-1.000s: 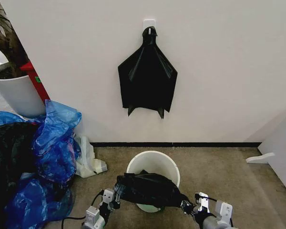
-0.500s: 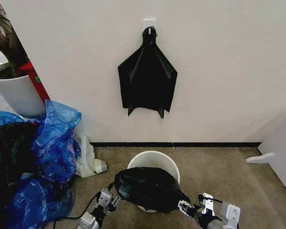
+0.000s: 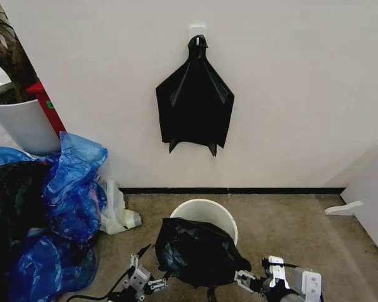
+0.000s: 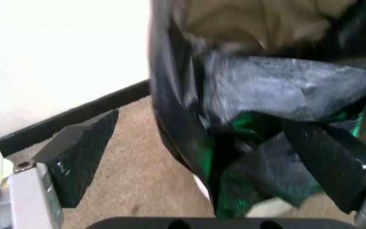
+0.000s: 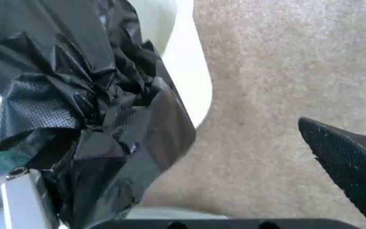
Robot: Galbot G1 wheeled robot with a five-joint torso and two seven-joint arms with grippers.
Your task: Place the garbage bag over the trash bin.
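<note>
Head view: the left gripper [image 3: 152, 282] is seen low at the near left of the trash bin [image 3: 203, 211], its fingers spread apart beside the garbage bag [image 3: 198, 250]. In the left wrist view the fingers [image 4: 81, 153] are parted, with bag film [image 4: 259, 119] lying between them and draped against the far pad. The right gripper [image 3: 247, 281] is likewise held spread at the near right, one finger [image 5: 348, 162] well clear of the film over the carpet [image 5: 266, 95]. The bag is draped over the bin's near rim, the far rim left bare.
</note>
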